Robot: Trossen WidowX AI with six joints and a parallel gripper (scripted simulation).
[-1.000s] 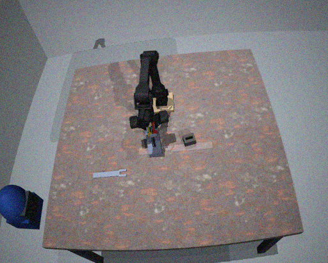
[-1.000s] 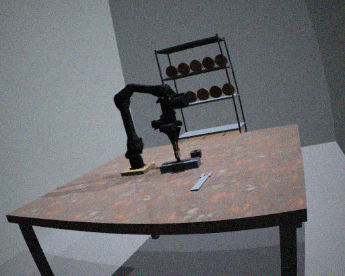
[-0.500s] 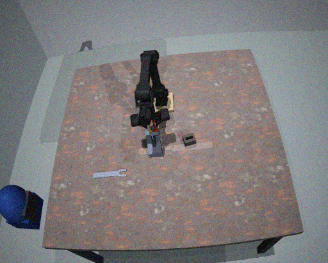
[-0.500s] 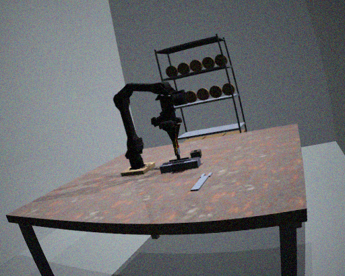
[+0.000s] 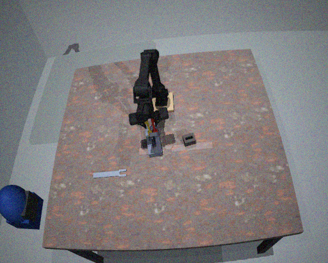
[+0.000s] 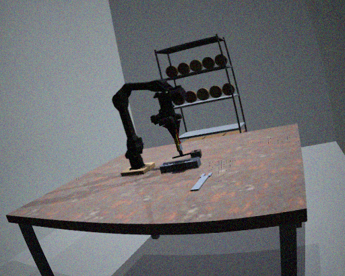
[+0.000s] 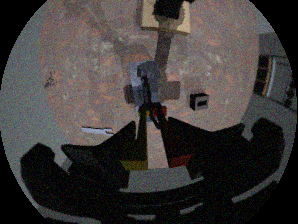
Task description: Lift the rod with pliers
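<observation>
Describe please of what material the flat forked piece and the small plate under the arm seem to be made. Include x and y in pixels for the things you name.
The flat forked piece (image 5: pixel 108 174) (image 6: pixel 201 182) (image 7: pixel 96 130): probably metal with a smooth satin finish, from its even pale grey-blue colour; painted plastic is possible.

The small plate (image 5: pixel 172 107) (image 6: pixel 149 167) (image 7: pixel 150 24): perhaps matt, unpainted wood, from its light tan colour; I cannot make out any grain.
</observation>
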